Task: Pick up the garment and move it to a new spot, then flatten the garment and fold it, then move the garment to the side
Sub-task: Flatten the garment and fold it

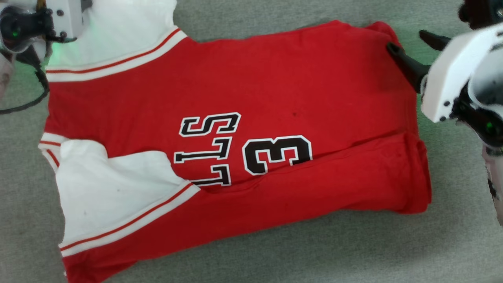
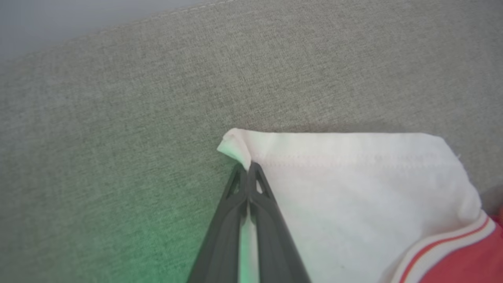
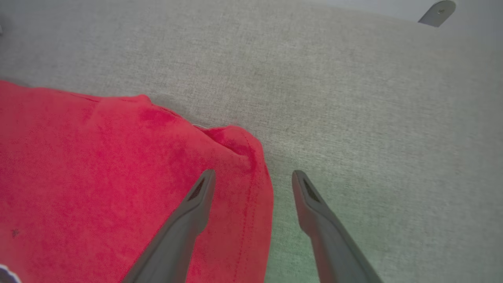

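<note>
The garment [image 1: 275,90], left gripper [image 2: 247,167] clenched on its far-left sleeve corner, right gripper [image 3: 254,177] released astride its far-right hem.

Soft matt knit garment [image 1: 243,98] (faintly fuzzy) on a coarse grey woven upholstery [image 1: 314,251]

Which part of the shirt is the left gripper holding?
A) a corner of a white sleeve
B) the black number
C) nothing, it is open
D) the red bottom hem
A: the left gripper is shut on a corner of the white sleeve of the shirt.
</note>
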### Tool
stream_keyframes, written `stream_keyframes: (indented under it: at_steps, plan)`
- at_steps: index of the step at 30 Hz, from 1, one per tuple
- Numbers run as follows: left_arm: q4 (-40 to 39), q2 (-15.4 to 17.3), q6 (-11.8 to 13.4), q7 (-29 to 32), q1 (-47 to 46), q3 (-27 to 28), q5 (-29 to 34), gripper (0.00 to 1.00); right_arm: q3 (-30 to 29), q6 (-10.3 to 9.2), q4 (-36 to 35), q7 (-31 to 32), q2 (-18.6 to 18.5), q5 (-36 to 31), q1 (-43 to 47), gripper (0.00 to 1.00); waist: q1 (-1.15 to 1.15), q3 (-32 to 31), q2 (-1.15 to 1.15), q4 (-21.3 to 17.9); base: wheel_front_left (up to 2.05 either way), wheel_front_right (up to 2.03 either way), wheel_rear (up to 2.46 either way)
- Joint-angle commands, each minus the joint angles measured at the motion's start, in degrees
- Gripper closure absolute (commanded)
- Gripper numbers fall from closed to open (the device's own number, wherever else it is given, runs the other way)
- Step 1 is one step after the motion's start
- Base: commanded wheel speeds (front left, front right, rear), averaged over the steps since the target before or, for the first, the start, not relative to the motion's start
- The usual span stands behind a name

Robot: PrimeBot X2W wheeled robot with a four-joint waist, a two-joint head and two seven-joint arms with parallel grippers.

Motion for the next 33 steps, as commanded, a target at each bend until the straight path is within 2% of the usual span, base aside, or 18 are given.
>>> stream_keyframes:
  at_steps: [1, 8, 9, 10, 11, 12, 23, 33]
  plan:
    - [0.5, -0.71, -0.48, -0.58, -0.05, -0.02, -0.02, 1.0, 1.68, -0.06, 2.48, 2.84, -0.2, 1.47, -2.78, 0.0, 0.0, 0.45, 0.0, 0.64, 0.0, 0.0, 0.0]
    - [1.95, -1.88, -1.49, -1.78, -0.55, 0.26, -0.33, 1.0, 6.17, -0.06, 12.92, 10.22, -0.98, 5.02, -10.01, 0.0, 0.0, 1.05, 0.0, 1.66, 0.0, 0.0, 0.0]
    - [2.22, -2.04, -1.68, -1.98, -0.64, 0.3, -0.34, 1.0, 6.48, -0.07, 14.79, 11.17, -1.02, 5.22, -10.51, 0.05, 0.0, 1.09, 0.0, 1.79, 0.0, 0.0, 0.0]
    - [2.47, -2.2, -1.84, -2.11, -0.69, 0.33, -0.36, 1.0, 7.28, -0.07, 16.18, 11.98, -1.08, 5.41, -11.01, 0.53, 0.0, 1.12, 0.0, 1.92, 0.0, 0.0, 0.0]
    - [2.73, -2.36, -1.84, -2.38, -0.76, 0.38, -0.4, 1.0, 7.74, -0.07, 17.57, 12.46, -1.06, 5.62, -11.52, 0.87, 0.0, 1.15, 0.0, 2.03, 0.0, 0.0, 0.0]
    - [2.94, -2.52, -1.91, -2.56, -0.78, 0.44, -0.48, 1.0, 8.13, -0.07, 18.76, 12.71, -1.14, 5.76, -12.0, 1.0, 0.0, 1.14, 0.0, 2.15, 0.0, 0.0, 0.0]
    - [3.49, -3.48, -3.93, -8.18, 0.16, 4.1, -3.94, 1.0, 10.7, -0.07, 22.57, 5.57, -4.06, 7.55, -13.71, 1.0, 0.0, -2.04, 0.0, 4.47, 0.0, 0.0, 0.0]
    - [-0.19, -3.01, -4.46, -4.97, 4.75, 6.43, -10.3, 1.0, 13.08, -0.06, 20.14, -1.49, -9.85, 10.57, -8.22, 1.0, 0.0, -9.83, 0.0, 8.8, 0.0, 0.0, 0.0]
